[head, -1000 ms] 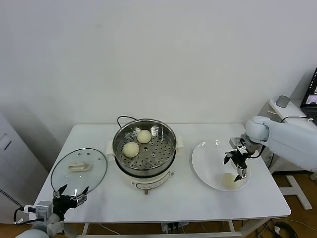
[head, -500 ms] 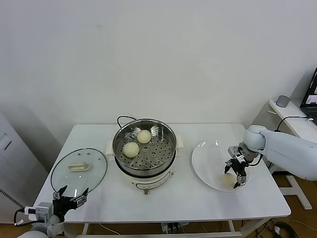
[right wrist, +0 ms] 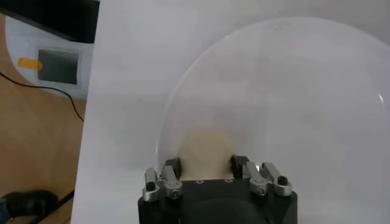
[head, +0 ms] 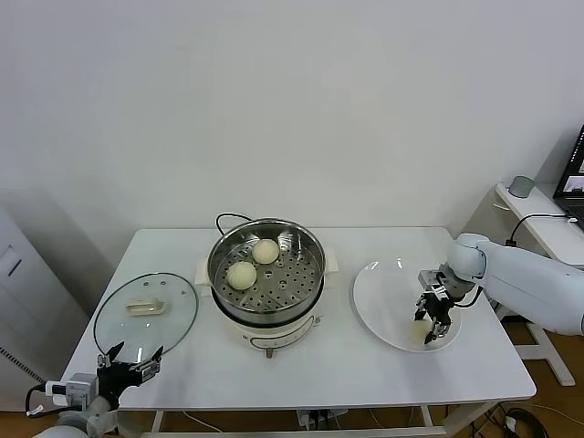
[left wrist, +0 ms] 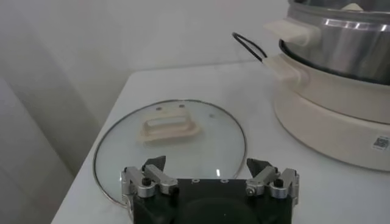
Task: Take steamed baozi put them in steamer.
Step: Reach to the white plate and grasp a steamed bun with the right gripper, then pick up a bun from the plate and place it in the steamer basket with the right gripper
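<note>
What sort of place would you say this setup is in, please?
Probably a lab or office room staged as a kitchen: a plain white table against a bare wall, an electric steamer with buns, and a laptop on a side desk.

White table (head: pixel 319 374) carries three items directly. Glass lid (head: pixel 146 310), beige handle up, lies flat just beyond the left gripper's fingers (left wrist: pixel 149 178), near the table's left edge. Steamer (head: pixel 265 283) on its white base stands mid-table, black cord (head: pixel 224 219) trailing behind it, well off to the side of both sets of fingers. White plate (head: pixel 379 292) rests flat directly beneath the right gripper's fingers (right wrist: pixel 172 167), toward the table's right end.
</note>
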You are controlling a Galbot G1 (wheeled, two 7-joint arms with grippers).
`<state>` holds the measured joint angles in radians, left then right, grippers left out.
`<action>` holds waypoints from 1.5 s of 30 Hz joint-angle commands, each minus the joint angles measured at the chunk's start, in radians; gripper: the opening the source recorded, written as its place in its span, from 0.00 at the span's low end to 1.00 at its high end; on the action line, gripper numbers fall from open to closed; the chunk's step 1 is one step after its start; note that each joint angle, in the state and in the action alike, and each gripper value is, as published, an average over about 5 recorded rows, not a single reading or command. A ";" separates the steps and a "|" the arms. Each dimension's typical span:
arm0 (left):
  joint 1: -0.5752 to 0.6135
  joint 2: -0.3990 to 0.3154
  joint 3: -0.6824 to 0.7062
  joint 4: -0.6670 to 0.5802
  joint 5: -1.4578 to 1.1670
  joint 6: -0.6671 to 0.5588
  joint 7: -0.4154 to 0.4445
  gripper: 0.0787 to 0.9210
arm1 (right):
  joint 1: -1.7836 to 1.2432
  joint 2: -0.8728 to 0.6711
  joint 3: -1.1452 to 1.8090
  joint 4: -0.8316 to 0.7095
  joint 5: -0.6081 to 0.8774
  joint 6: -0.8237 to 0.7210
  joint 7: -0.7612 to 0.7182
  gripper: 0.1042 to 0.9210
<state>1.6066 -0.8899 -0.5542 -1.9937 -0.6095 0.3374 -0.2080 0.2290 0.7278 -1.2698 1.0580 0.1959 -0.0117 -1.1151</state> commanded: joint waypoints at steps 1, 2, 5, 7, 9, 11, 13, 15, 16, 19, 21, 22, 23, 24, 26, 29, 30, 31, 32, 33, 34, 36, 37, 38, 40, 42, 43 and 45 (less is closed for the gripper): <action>-0.001 0.000 0.001 0.001 0.000 0.002 -0.001 0.88 | 0.058 -0.005 -0.016 0.011 0.019 -0.002 -0.015 0.49; -0.001 0.001 0.002 0.002 0.000 0.002 -0.001 0.88 | 0.091 -0.009 -0.029 0.021 0.028 -0.001 -0.019 0.49; -0.004 0.003 0.006 0.004 0.001 0.003 -0.001 0.88 | 0.227 -0.014 -0.075 0.053 0.070 0.007 -0.037 0.49; -0.008 0.005 0.009 0.005 0.002 0.004 -0.001 0.88 | 0.313 -0.002 -0.100 0.067 0.099 0.017 -0.050 0.49; -0.011 0.005 0.012 0.005 0.003 0.004 -0.001 0.88 | 0.378 0.020 -0.113 0.074 0.123 0.039 -0.065 0.49; -0.012 0.006 0.014 0.005 0.004 0.004 -0.001 0.88 | 0.427 0.050 -0.114 0.080 0.143 0.071 -0.070 0.49; -0.013 0.006 0.016 0.004 0.005 0.004 -0.001 0.88 | 0.456 0.084 -0.096 0.083 0.155 0.110 -0.065 0.49; -0.014 0.006 0.018 0.004 0.006 0.004 -0.001 0.88 | 0.469 0.119 -0.065 0.088 0.155 0.154 -0.051 0.49; -0.013 0.006 0.019 0.003 0.006 0.003 -0.001 0.88 | 0.474 0.136 -0.051 0.091 0.154 0.174 -0.042 0.49; -0.011 0.007 0.022 0.003 0.007 0.001 -0.001 0.88 | 0.483 0.181 -0.015 0.108 0.135 0.231 -0.021 0.49; -0.010 0.009 0.022 0.002 0.007 0.000 -0.001 0.88 | 0.485 0.217 0.005 0.114 0.120 0.280 -0.012 0.49; -0.010 0.011 0.022 0.001 0.007 -0.001 -0.001 0.88 | 0.484 0.238 0.013 0.114 0.112 0.308 -0.007 0.49; -0.009 0.013 0.022 0.001 0.007 -0.002 -0.001 0.88 | 0.482 0.260 0.020 0.113 0.103 0.337 0.000 0.49; -0.009 0.015 0.021 0.001 0.007 -0.003 -0.001 0.88 | 0.480 0.278 0.027 0.112 0.093 0.362 0.005 0.49; -0.009 0.018 0.020 0.002 0.006 -0.004 -0.001 0.88 | 0.469 0.319 0.041 0.111 0.058 0.411 0.021 0.49; -0.010 0.021 0.019 0.004 0.005 -0.005 -0.001 0.88 | 0.446 0.379 0.063 0.110 0.010 0.479 0.047 0.49; -0.010 0.022 0.019 0.004 0.005 -0.005 -0.001 0.88 | 0.438 0.399 0.070 0.109 -0.005 0.501 0.055 0.49; -0.010 0.022 0.019 0.005 0.005 -0.006 -0.001 0.88 | 0.430 0.420 0.075 0.107 -0.018 0.525 0.062 0.49; -0.010 0.023 0.020 0.005 0.006 -0.006 -0.001 0.88 | 0.421 0.440 0.079 0.105 -0.030 0.549 0.067 0.49; -0.010 0.023 0.020 0.006 0.006 -0.006 -0.001 0.88 | 0.412 0.459 0.082 0.103 -0.044 0.574 0.072 0.49; -0.010 0.023 0.021 0.006 0.006 -0.006 -0.001 0.88 | 0.403 0.478 0.084 0.102 -0.059 0.597 0.077 0.49; -0.010 0.022 0.022 0.007 0.007 -0.006 -0.001 0.88 | 0.385 0.510 0.088 0.103 -0.089 0.642 0.085 0.49; -0.010 0.021 0.022 0.007 0.008 -0.006 -0.001 0.88 | 0.376 0.523 0.090 0.105 -0.104 0.663 0.087 0.49; -0.010 0.020 0.022 0.006 0.009 -0.006 -0.001 0.88 | 0.367 0.535 0.092 0.109 -0.120 0.684 0.091 0.49; -0.009 0.020 0.022 0.005 0.010 -0.006 -0.001 0.88 | 0.351 0.551 0.095 0.123 -0.152 0.722 0.099 0.49; -0.007 0.020 0.021 0.004 0.010 -0.007 -0.001 0.88 | 0.337 0.559 0.094 0.146 -0.185 0.750 0.107 0.49; -0.007 0.020 0.020 0.004 0.010 -0.008 -0.001 0.88 | 0.331 0.560 0.094 0.159 -0.201 0.759 0.109 0.49; -0.005 0.021 0.019 0.004 0.010 -0.010 -0.002 0.88 | 0.321 0.557 0.090 0.184 -0.229 0.773 0.110 0.49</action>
<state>1.6005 -0.8703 -0.5339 -1.9900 -0.5993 0.3287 -0.2095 0.5845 1.1975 -1.1959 1.1940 0.0834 0.6103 -1.0335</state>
